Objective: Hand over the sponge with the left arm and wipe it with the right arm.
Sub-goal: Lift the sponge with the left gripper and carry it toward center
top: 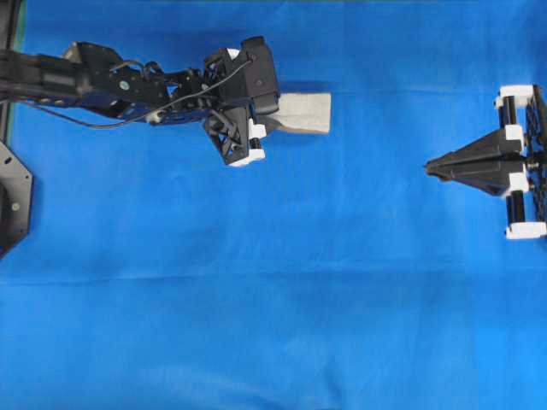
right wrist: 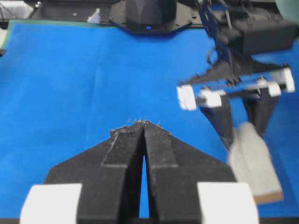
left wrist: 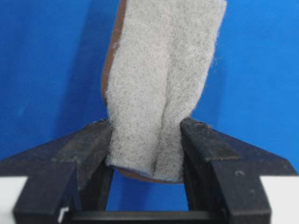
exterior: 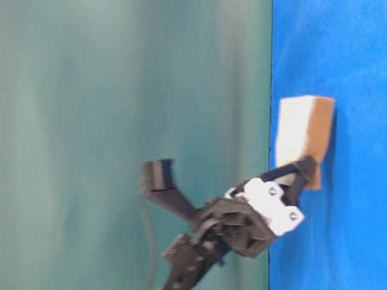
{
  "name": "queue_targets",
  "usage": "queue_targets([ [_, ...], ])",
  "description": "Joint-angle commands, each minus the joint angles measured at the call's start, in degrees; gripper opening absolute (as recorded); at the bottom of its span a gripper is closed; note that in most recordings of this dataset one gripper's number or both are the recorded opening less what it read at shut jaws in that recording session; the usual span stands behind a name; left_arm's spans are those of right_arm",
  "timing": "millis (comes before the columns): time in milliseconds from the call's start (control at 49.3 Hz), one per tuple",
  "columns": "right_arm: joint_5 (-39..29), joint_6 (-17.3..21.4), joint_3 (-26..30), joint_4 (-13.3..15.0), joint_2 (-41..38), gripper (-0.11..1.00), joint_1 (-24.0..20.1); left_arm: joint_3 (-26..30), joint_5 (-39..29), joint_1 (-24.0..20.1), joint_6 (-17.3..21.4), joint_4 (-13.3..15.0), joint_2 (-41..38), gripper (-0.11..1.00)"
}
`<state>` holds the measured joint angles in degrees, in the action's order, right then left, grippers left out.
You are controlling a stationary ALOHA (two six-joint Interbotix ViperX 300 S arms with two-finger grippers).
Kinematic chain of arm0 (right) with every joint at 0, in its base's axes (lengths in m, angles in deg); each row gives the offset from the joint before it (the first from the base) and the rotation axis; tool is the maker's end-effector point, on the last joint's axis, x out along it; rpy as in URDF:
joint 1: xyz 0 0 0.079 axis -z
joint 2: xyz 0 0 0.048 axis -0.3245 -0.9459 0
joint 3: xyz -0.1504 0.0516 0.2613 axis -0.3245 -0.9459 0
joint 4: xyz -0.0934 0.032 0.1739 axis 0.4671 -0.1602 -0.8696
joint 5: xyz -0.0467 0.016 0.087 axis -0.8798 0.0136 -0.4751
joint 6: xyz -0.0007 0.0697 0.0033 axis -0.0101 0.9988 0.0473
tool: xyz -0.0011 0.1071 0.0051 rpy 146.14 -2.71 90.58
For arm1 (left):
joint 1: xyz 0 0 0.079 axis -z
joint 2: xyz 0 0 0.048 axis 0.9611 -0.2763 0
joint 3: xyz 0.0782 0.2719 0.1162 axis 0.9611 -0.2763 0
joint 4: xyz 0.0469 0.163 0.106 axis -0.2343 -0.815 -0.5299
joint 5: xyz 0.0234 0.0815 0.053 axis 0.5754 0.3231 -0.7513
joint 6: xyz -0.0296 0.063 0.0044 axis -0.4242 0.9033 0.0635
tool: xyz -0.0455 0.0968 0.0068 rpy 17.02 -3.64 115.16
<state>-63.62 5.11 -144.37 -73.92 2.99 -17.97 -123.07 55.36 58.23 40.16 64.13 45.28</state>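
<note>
The sponge [top: 306, 112] is a grey-white block with a thin orange-brown underside, held just above the upper middle of the blue cloth. My left gripper [top: 272, 120] is shut on its near end. In the left wrist view both black fingers [left wrist: 88, 144] press into the sponge [left wrist: 159, 79] and crease its fuzzy face. The table-level view shows the left gripper [exterior: 299, 172] at the lower end of the sponge [exterior: 302, 136]. My right gripper [top: 429, 166] stands far to the right, shut and empty, pointing left. Seen from the right wrist, its tips [right wrist: 144, 123] meet, and the sponge [right wrist: 252, 161] hangs from the left gripper [right wrist: 243, 130] ahead to the right.
A blue cloth [top: 273, 325] covers the whole table. The left arm's black links [top: 102, 81] stretch in from the left edge, with a black base plate [top: 10, 201] below them. Another black base [right wrist: 149, 14] sits at the far edge in the right wrist view.
</note>
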Motion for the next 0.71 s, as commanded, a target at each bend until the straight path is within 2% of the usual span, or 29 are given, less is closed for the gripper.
queue_targets([
  [0,0.8,-0.1,0.9,0.0,-0.4,0.00,0.7,0.8,-1.8,2.3,-2.3,0.2,5.2,0.35],
  [406,0.8,-0.1,1.0,0.0,-2.8,0.00,3.3,-4.1,-4.0,12.6,-13.9,0.2,16.7,0.35],
  [568,1.5,0.3,1.2,0.0,-4.5,0.00,3.3,-4.7,-4.0,14.9,-16.6,0.2,17.5,0.35],
  [690,2.9,0.7,1.9,-0.1,-5.6,0.00,3.0,-4.6,-4.0,14.9,-16.9,0.1,17.4,0.35],
])
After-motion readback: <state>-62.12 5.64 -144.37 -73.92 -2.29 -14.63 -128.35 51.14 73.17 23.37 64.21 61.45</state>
